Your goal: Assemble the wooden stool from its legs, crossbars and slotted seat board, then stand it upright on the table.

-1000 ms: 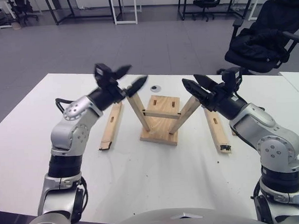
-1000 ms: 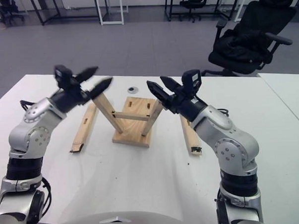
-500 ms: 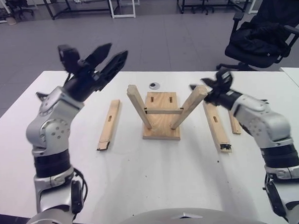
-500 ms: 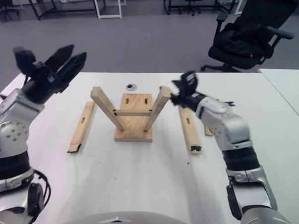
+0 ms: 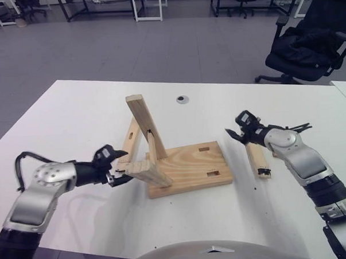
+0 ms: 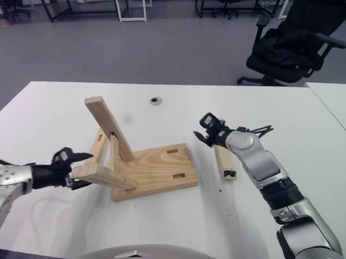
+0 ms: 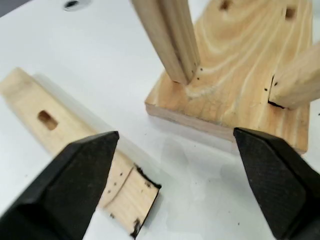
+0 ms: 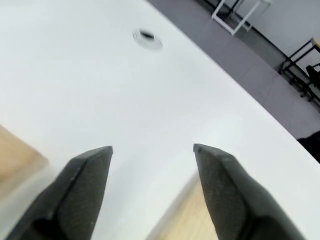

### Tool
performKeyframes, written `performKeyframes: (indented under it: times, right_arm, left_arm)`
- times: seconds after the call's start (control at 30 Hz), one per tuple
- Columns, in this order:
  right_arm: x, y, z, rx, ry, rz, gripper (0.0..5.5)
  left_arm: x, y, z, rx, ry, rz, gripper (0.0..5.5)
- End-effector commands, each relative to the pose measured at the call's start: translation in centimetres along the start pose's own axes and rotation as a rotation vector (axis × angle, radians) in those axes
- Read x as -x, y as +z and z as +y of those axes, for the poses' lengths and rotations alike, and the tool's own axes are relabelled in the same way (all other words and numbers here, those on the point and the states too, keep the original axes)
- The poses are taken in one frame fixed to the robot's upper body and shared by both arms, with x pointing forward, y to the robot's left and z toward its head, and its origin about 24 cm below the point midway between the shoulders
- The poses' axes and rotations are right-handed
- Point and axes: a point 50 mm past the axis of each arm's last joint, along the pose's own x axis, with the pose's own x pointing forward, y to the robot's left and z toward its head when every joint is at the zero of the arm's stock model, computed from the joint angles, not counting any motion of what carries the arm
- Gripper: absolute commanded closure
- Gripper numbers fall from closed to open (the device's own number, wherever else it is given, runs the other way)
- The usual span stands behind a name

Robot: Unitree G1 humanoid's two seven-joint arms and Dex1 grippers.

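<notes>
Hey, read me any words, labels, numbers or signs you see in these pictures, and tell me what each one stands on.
No readable text anywhere.
The seat board, the upright leg, the loose leg and the table show bare surfaces, with no print.
A pale speck on the housing of the left pincer is too small to tell whether it is print.

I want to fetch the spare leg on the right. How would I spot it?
Find the white table, then the flat board in its middle. Just right of the board, by the right pincer, one leg lies flat. It is the piece nearer the board on that side, stuck into nothing.
</notes>
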Motion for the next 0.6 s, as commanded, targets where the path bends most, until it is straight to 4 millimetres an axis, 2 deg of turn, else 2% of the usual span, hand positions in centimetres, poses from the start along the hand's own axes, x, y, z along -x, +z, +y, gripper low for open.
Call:
performKeyframes:
  times: [0.03, 0.1, 0.17, 0.23, 0.3, 0.4, 0.43, 0.47, 0.53, 0.57, 0.6]
  right_arm:
    - [0.5, -0.9, 2.3, 0.058, 0.163, 0.007, 2.46]
    - [1.4, -1.2, 2.8, 0.086, 0.224, 0.018, 2.46]
    - [3.2, -1.8, 4.1, 0.107, 0.336, 0.055, 2.46]
    - [4.7, -1.8, 5.8, 0.035, 0.421, 0.036, 2.46]
    - [5.5, -1.7, 6.5, 0.005, 0.437, 0.026, 2.46]
    - [7.0, -0.2, 5.9, -0.053, 0.394, -0.057, 2.46]
    - [7.6, 0.4, 5.5, -0.059, 0.384, -0.085, 2.46]
    - [8.0, 0.7, 3.5, -0.047, 0.290, -0.095, 2.46]
    - [8.2, 1.1, -1.3, -0.034, 0.058, -0.104, 2.46]
    - [8.2, 1.1, -2.9, -0.023, -0.016, -0.108, 2.46]
    - [7.6, 1.2, -3.5, -0.008, -0.045, -0.114, 2.46]
  left_arm:
    - [-1.5, 0.1, 0.7, -0.133, -0.005, 0.098, 1.26]
    - [-2.5, 0.2, 0.8, -0.155, -0.022, 0.092, 1.26]
    - [-4.5, 1.6, 1.3, -0.136, -0.041, 0.003, 1.26]
    - [-7.7, 3.1, 3.1, -0.125, -0.024, -0.070, 1.26]
    - [-10.5, 5.0, 5.1, -0.113, 0.014, -0.136, 1.26]
    - [-12.3, 7.3, 7.3, -0.073, 0.047, -0.239, 1.26]
    - [-12.3, 7.8, 8.1, -0.064, 0.071, -0.260, 1.26]
    - [-11.3, 8.0, 9.5, -0.087, 0.127, -0.253, 1.26]
    - [-7.9, 7.0, 12.0, -0.120, 0.232, -0.229, 1.26]
    - [-6.0, 6.0, 12.7, -0.140, 0.275, -0.207, 1.26]
    - [-4.4, 4.9, 13.1, -0.147, 0.302, -0.195, 1.26]
